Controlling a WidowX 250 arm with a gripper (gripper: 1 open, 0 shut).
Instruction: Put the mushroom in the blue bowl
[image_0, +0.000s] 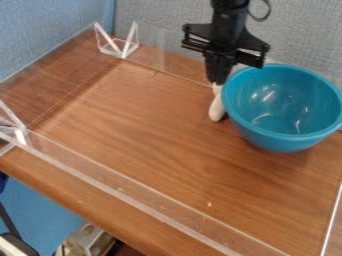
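One wooden table (147, 130) fills the view, its brown top ringed by a low clear plastic wall (80, 165) that runs along the left and near edges. At the far left corner, two small clear triangular brackets (118, 42) stand where the walls meet, and another bracket (11, 128) sits at the left edge nearer the camera. Behind the table hangs a grey-blue textured backdrop (54, 25).

Right of centre, the black gripper (217, 78) points almost straight down from the top of the frame. Its two fingers are pressed together with no gap visible between them, and nothing is pinched. The tips sit just above the upper end of the mushroom (214, 103); whether they touch it cannot be told.

The mushroom is a small cream-white stub lying on the wood, long axis running away from the camera, right beside the outer left wall of the blue bowl (321, 125), outside it. The bowl stands upright at the right side of the table, its glossy teal inside showing only reflections of light
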